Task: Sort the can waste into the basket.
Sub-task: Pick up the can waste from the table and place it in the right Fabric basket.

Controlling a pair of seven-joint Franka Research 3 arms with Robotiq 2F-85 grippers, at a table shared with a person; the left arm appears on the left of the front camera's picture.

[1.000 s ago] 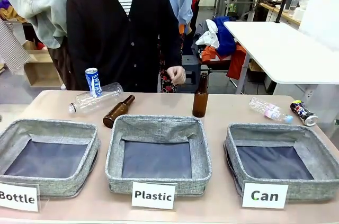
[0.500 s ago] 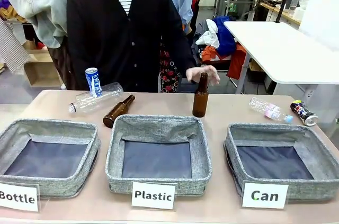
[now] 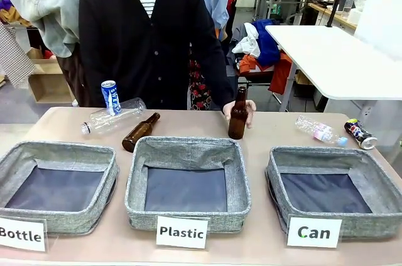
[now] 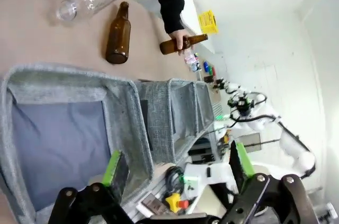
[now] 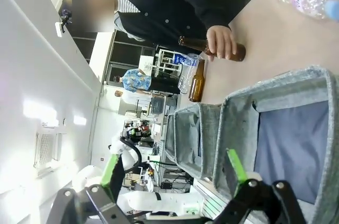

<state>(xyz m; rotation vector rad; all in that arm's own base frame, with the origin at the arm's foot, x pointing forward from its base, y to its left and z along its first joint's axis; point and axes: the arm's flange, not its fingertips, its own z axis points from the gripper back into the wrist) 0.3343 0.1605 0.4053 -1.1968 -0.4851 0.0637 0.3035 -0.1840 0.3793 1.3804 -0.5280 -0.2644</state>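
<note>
Since a second ago the person's hand has swung from beside the hip across to the upright brown bottle and now wraps around its body; nothing else on the worktop has shifted.

As I judge it, the sorting has not begun. The basket carded "Can", at the right end of the row of three, shows only its dark lining, and both cans are out on the worktop. Two picks and two drops are left (the bottle in the person's grip is no part of this job).

The black can lies on its side near the far right edge, just past that basket's far right corner and beside a small clear bottle. The blue and white can stands upright at the far left against a large clear bottle, well apart from the basket.

The right hand, fingers spread and empty, hangs at the near side of the "Can" basket, so the black can sits across the basket from it. The left hand, also spread and empty, hangs at the near side of the basket carded "Bottle", with the blue and white can beyond that basket's far wall
</note>
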